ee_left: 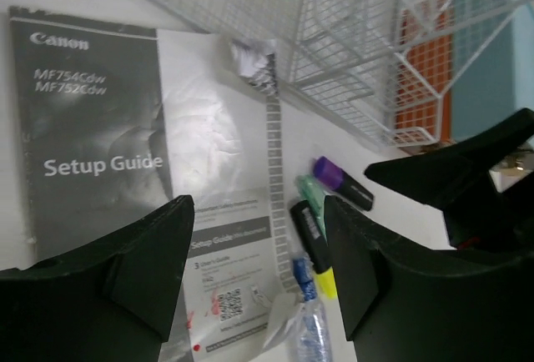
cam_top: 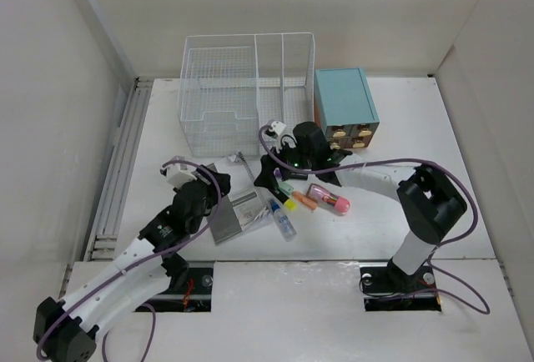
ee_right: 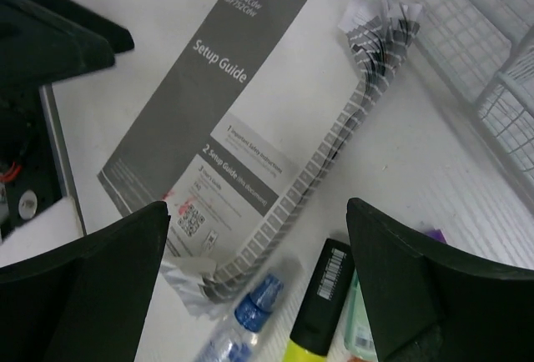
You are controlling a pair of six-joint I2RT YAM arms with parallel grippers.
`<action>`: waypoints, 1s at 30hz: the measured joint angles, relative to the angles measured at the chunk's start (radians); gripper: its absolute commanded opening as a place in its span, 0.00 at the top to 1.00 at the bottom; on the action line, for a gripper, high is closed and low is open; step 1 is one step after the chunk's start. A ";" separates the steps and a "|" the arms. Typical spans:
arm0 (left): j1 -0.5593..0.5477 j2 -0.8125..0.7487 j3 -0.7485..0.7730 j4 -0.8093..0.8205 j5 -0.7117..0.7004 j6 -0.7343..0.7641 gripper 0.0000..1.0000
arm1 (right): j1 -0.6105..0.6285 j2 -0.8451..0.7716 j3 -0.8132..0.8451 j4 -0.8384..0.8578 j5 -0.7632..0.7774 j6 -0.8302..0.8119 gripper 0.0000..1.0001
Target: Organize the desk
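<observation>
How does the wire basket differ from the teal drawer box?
The wire basket is white, see-through mesh with open compartments; the teal drawer box is solid-walled with small drawers. The basket is clearly wider than the box. Both stand upright, side by side at the back of the desk.

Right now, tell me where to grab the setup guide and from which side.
Grip the dark grey cover's left edge, coming from the left arm's side. The setup guide lies flat on the desk, so only an edge offers a pinch, and its right edge is crowded by a paper strip, a bottle and pens. The open left end effector above it probably suits.
</observation>
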 measured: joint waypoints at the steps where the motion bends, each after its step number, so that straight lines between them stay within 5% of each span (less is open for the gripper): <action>1: 0.000 0.009 -0.012 0.006 -0.008 -0.009 0.40 | 0.005 0.003 -0.017 0.036 0.016 0.027 0.08; 8: 0.000 0.024 -0.095 0.011 -0.034 -0.068 0.40 | 0.008 0.104 -0.030 0.200 0.098 0.175 0.08; 19: 0.000 -0.005 -0.154 0.002 -0.037 -0.121 0.40 | 0.043 0.228 -0.013 0.245 0.168 0.279 0.08; 30: 0.000 0.018 -0.190 -0.010 0.007 -0.162 0.50 | 0.075 0.252 -0.005 0.267 0.201 0.307 0.09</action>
